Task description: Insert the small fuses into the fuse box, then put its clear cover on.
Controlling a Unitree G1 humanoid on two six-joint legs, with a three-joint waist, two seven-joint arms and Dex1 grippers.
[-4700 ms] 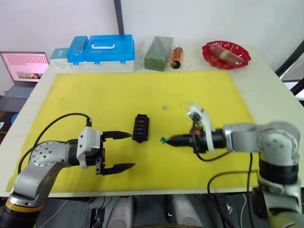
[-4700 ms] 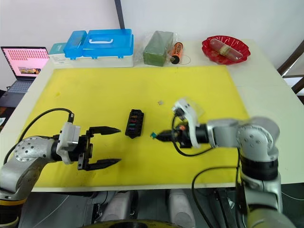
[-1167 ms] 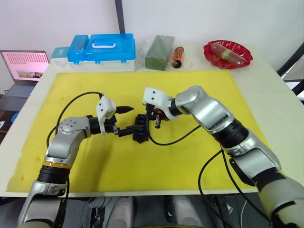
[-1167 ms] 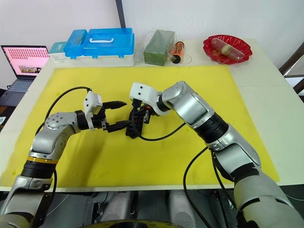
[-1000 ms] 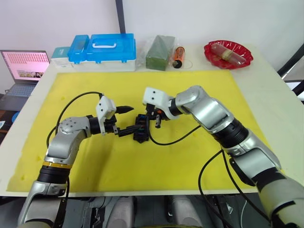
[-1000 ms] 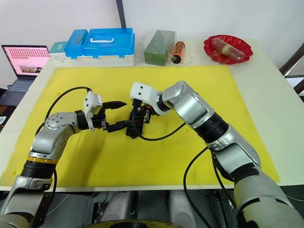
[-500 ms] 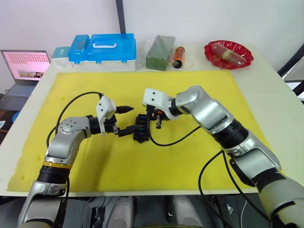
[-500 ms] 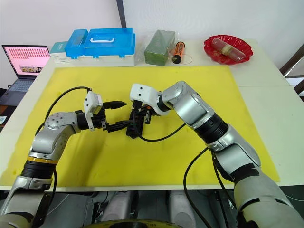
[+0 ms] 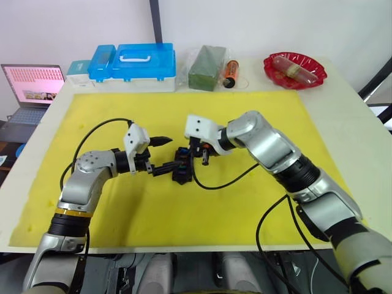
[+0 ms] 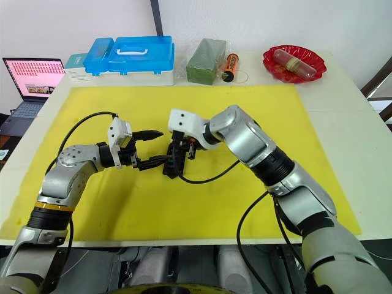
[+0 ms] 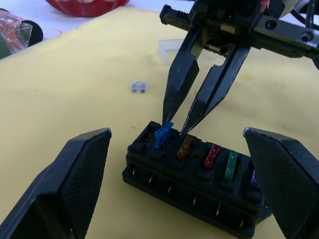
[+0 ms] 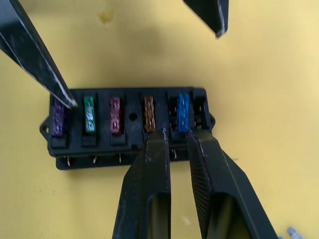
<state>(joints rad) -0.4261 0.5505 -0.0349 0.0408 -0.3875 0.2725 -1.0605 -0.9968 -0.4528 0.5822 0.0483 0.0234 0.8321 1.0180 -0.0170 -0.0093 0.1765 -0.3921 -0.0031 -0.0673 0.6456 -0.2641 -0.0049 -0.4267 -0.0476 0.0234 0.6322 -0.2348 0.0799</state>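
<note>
We see the fuse box [image 11: 197,174], a small black moulded plastic block, sitting mid-mat on the yellow foam mat [image 9: 245,116]. Its top has a row of slots, with metal pins showing along one side wall. Seated in the slots: purple, green, red and amber translucent blade fuses; a blue fuse [image 11: 162,135] stands tilted and higher than the others in the next slot, and the end slot looks empty.

Right gripper [image 11: 175,127]: thin tapered black fingers, tips slightly apart, either side of the blue fuse top; we can't tell whether they actually pinch it.

Left gripper [image 9: 160,156]: fingers spread wide, textured black pads straddling the box, one tip near the purple end, not clamped on anything.

A loose grey fuse [image 11: 139,87] lies flat on the mat just beyond the box. The clear cover [image 11: 168,49], a transparent rectangular lid, lies further back on the mat, apart from the box.
</note>
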